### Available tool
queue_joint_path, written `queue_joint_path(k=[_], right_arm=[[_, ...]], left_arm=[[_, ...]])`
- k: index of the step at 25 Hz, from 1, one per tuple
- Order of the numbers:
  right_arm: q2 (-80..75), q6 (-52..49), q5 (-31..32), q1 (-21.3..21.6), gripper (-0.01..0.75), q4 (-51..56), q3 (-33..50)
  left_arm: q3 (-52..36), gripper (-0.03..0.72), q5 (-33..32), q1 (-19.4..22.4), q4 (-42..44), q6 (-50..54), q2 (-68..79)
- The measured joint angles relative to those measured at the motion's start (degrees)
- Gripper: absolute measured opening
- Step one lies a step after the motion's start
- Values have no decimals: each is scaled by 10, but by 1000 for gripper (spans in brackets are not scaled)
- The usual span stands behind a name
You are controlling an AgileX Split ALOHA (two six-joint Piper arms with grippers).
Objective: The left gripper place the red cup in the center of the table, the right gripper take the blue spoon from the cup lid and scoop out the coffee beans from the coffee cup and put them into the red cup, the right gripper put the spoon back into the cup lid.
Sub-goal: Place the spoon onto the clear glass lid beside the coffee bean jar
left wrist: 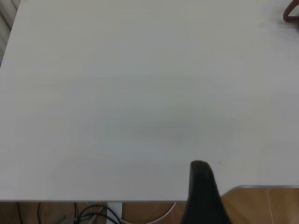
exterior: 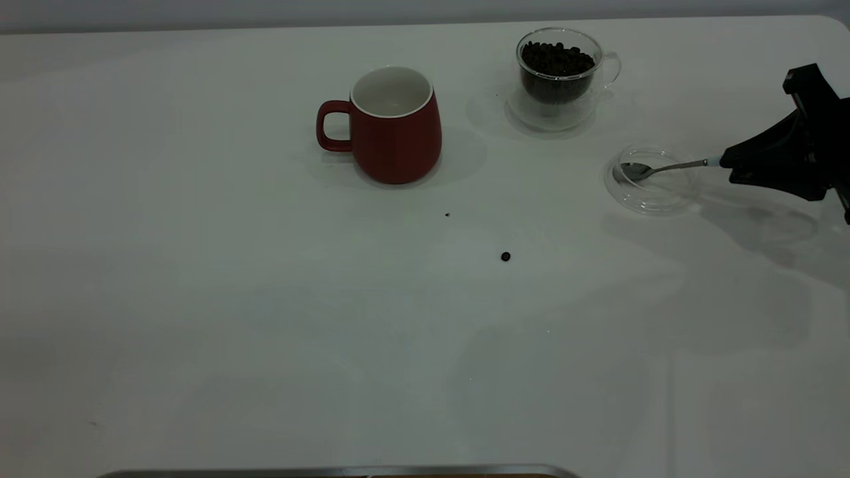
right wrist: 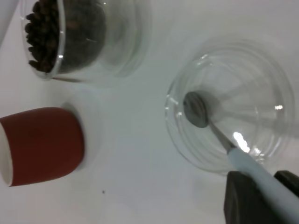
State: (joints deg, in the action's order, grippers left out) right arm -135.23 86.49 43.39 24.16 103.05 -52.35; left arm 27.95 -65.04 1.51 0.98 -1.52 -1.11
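One blue spoon in right end effector, over cup lid

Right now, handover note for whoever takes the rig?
Right gripper: letting go of the blue spoon handle; spoon bowl sits in the cup lid.
Left gripper: pulled back over the bare near edge of the table, fingers unclear.
Red cup: upright mid-table, nothing visible inside.
Coffee cup: full of coffee beans. One stray bean and a smaller dark bit lie on the table.
Done: cup placed.
Left: unclear whether scooping has happened; release spoon into lid at the end.
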Motion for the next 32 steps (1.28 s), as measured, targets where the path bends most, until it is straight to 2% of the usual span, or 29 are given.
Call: queue_joint_path(k=[5, 14, 22, 32], right_arm=[[-5, 0, -7, 0, 269, 0, 0], [-6, 0, -8, 0, 324, 0, 0], [-6, -2, -8, 0, 489, 0, 0], [-6, -39, -25, 0, 511, -23, 0]], left_arm=[[0, 577, 0, 0, 0, 0, 0], [0, 577, 0, 0, 0, 0, 0], [0, 577, 0, 0, 0, 1, 0], [0, 577, 0, 0, 0, 1, 0]])
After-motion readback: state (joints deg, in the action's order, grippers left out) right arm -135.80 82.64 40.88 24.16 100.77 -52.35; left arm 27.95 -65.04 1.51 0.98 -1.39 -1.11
